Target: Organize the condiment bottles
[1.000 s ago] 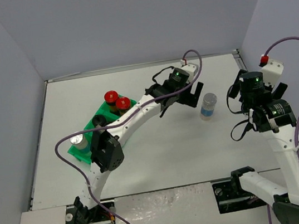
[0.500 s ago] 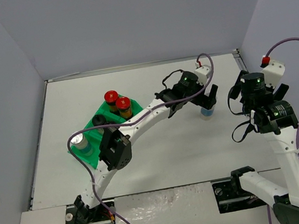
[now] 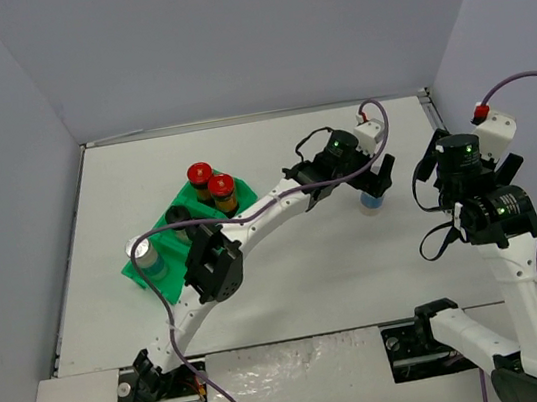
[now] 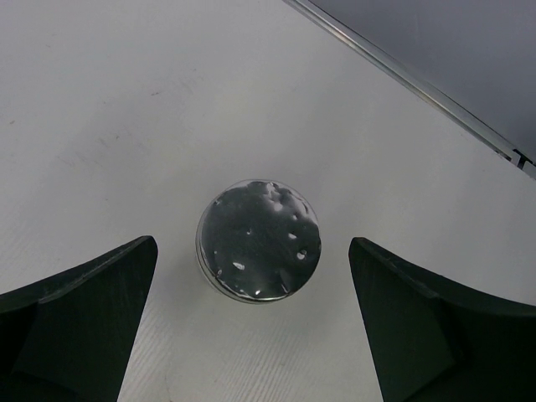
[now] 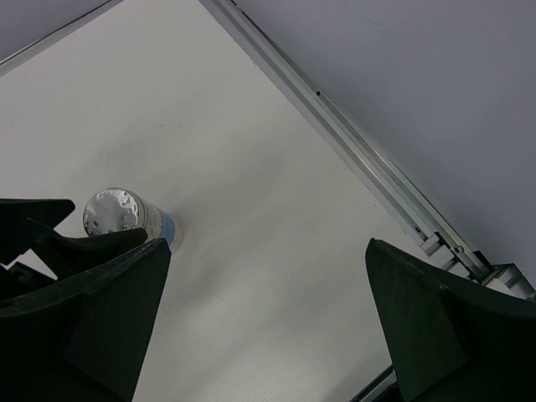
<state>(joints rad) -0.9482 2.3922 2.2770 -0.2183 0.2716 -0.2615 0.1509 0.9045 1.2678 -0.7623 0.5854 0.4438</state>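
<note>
well, the white table (image 3: 290, 279) carries the green tray (image 3: 176, 203) on its left side. the tray holds two red-capped jars (image 3: 200, 174) side by side at its far end, a black-capped jar (image 3: 178, 216) next along and a silver-capped jar (image 3: 145, 252) at the near end, so like seems to go with like. the left arm crosses the tray and hides part of it. the left gripper (image 4: 251, 247) hangs straight above the lone jar (image 5: 113, 212), jaws spread wide with a gap on each side, grasping nothing — lined up, i judge, to drop and pinch. the right gripper (image 5: 268, 243) is spread and empty too. the lone jar is silver-capped and stands upright on bare table, well apart from the tray.
</note>
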